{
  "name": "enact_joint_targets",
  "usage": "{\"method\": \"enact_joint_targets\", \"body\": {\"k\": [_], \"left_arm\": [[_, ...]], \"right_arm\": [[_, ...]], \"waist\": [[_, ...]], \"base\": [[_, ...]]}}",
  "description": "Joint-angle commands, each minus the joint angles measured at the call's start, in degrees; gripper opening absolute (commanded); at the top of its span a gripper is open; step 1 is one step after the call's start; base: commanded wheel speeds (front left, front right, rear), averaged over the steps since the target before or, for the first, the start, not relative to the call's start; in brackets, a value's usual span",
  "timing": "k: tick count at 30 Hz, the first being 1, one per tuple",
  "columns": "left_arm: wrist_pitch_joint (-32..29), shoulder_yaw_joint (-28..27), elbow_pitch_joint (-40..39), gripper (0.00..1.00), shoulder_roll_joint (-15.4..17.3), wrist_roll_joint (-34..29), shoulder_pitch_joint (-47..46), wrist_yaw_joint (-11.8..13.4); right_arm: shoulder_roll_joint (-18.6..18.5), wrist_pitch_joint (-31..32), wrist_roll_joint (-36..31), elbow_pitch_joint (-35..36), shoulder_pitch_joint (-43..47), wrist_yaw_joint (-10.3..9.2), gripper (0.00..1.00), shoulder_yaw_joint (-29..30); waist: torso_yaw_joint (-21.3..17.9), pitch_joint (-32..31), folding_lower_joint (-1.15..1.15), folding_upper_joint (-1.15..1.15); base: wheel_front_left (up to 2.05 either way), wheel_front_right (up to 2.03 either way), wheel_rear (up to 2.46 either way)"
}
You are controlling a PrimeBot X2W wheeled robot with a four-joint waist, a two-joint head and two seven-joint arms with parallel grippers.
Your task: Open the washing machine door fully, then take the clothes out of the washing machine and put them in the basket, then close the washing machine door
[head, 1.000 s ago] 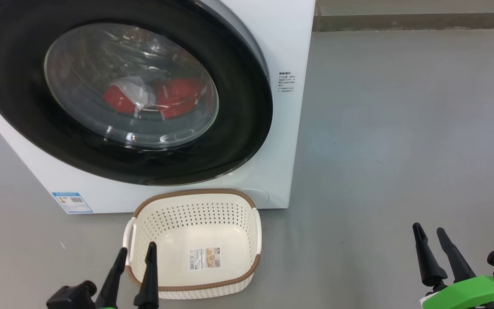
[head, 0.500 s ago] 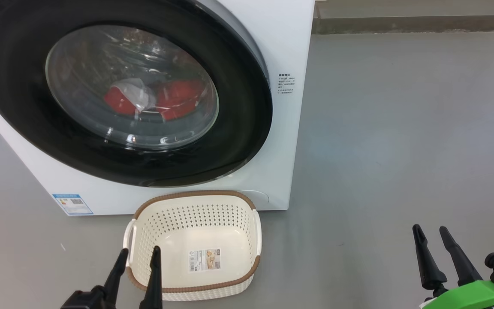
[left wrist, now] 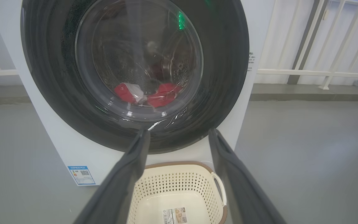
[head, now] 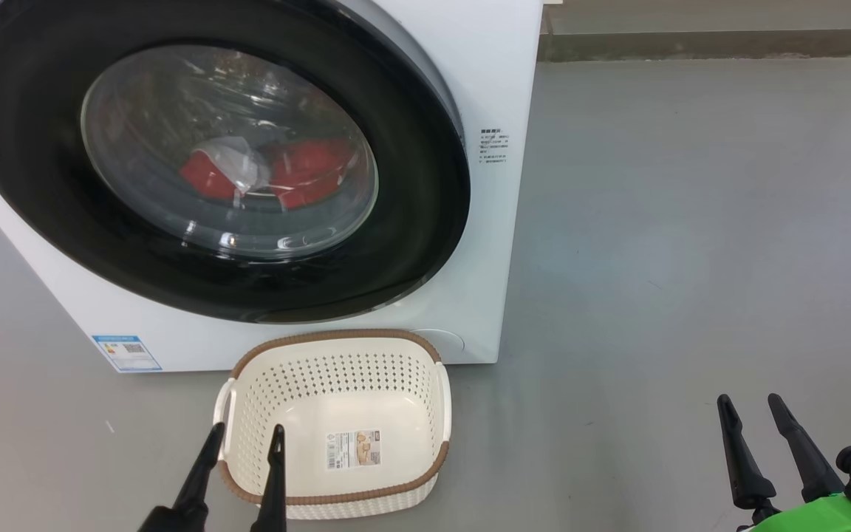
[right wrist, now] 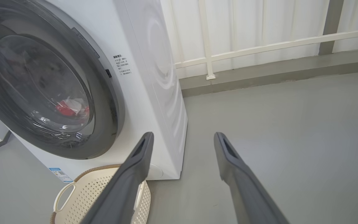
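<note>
The white washing machine (head: 492,66) stands at upper left with its washing machine door (head: 411,222) shut flat against the front. Through the glass bowl, red clothes (head: 307,170) with a white patch lie low in the drum; they also appear in the left wrist view (left wrist: 163,95). The cream basket (head: 337,355) sits on the floor just in front of the machine, with nothing but a paper label inside. My left gripper (head: 247,431) is open above the basket's near-left corner. My right gripper (head: 750,403) is open over bare floor at lower right, well away from the machine.
Grey floor (head: 691,222) spreads wide to the right of the machine. A low kerb (head: 691,41) runs along the back, with white railing (right wrist: 259,48) and a pale wall above it. A blue label (head: 126,353) marks the machine's lower left front.
Both grippers have stayed at about the same height in the head view, and the left one has shifted right. The picture has crept down a little, so the camera moved. Door, clothes and basket are as before.
</note>
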State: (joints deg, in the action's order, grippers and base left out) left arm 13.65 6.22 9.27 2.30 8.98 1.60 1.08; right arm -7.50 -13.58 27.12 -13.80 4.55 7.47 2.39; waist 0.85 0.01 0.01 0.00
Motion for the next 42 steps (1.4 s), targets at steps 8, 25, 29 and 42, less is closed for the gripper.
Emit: {"method": "enact_joint_targets", "body": {"k": [8, 25, 29, 42], "left_arm": [[1.35, -1.35, -1.65, 1.00, 0.58, -4.03, -0.32, 0.86], [1.35, -2.10, -0.27, 1.00, 0.58, -3.04, -0.43, 1.00], [1.35, -2.05, -0.30, 1.00, 0.58, -2.97, -0.50, 0.96], [1.35, -0.87, -0.85, 1.00, 0.58, -1.99, -1.02, 1.49]], "right_arm": [[-1.54, -1.41, -3.22, 1.81, -0.09, 0.02, 1.00, -0.91], [-1.06, -1.41, -3.02, 1.69, 0.16, 0.02, 1.00, -0.25], [-1.05, -1.41, -2.96, 1.69, -0.01, 0.02, 1.00, -0.27], [0.20, -1.41, 6.17, 4.75, -8.71, 0.02, 0.00, -3.41]], "waist": [[-0.04, 0.01, 0.00, 0.00], [0.10, 0.15, 0.00, 0.00], [0.16, 0.24, 0.00, 0.00], [1.42, 2.10, 0.00, 0.00]], "base": [[0.00, 0.00, 0.00], [0.00, 0.00, 0.00], [0.00, 0.00, 0.00], [0.00, 0.00, 0.00]]}}
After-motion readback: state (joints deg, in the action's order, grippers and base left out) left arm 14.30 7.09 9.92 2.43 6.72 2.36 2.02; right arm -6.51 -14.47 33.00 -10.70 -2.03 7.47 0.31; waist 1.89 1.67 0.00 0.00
